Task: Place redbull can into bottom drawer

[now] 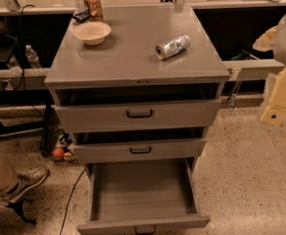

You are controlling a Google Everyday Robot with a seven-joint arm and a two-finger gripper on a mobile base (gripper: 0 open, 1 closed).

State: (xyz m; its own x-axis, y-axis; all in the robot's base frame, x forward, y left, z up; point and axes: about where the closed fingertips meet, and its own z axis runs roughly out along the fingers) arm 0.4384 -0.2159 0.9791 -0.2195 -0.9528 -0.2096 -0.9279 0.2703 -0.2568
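Note:
The redbull can (pixel 172 46), silver with blue patches, lies on its side on the grey cabinet top (pixel 133 58), right of centre. The bottom drawer (pixel 143 192) is pulled far out and looks empty inside. My gripper (pixel 277 109), a cream-coloured part at the right edge of the camera view, hangs higher than the cabinet top. It is well to the right of the can and higher than it, and touches nothing.
A tan bowl (pixel 91 32) and a brownish jar (pixel 93 6) stand at the back left of the top. The two upper drawers (pixel 139 114) (pixel 140 150) are slightly open. A person's leg and shoe (pixel 20 182) are at the lower left, with cables on the floor nearby.

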